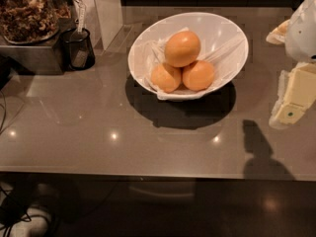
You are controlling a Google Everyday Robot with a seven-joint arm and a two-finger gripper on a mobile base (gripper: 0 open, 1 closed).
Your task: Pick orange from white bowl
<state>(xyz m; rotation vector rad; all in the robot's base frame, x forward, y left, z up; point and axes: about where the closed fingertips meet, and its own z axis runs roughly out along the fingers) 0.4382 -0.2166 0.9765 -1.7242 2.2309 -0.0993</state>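
Observation:
The white bowl [224, 31] stands on the grey counter at centre back, lined with crinkled white paper. It holds three oranges. The orange [182, 48], the largest and slightly oval, lies on top of two smaller, rounder ones [165, 77] [198, 75]. My gripper [290, 107] hangs at the right edge of the view, to the right of the bowl and above the counter, apart from the bowl and the fruit. It holds nothing that I can see. Part of it is cut off by the frame edge.
A small black cup [78, 48] with a utensil in it stands at the back left. Beside it is a glass container of brown snacks [27, 11] on a metal stand. A white upright panel [106, 9] stands behind. The counter's front edge [148, 174] runs across the lower part.

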